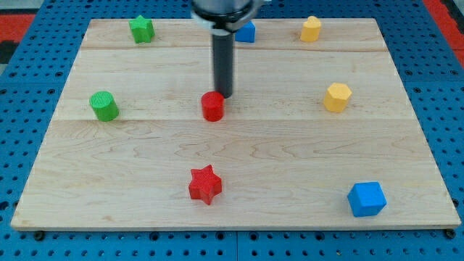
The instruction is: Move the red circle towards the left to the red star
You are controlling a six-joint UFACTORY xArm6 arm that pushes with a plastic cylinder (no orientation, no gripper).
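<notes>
The red circle (212, 106) is a short red cylinder near the middle of the wooden board (130, 152). The red star (205, 184) lies below it, toward the view's bottom and slightly to the left. My tip (224, 96) is at the end of the dark rod, just above and to the right of the red circle, touching or nearly touching its upper right edge.
A green circle (104, 106) sits at the left. A green star (141, 29) is at the top left. A blue block (246, 32) lies partly behind the rod at the top. Two yellow blocks (311, 29) (337, 97) are at the right. A blue cube (366, 199) is at the bottom right.
</notes>
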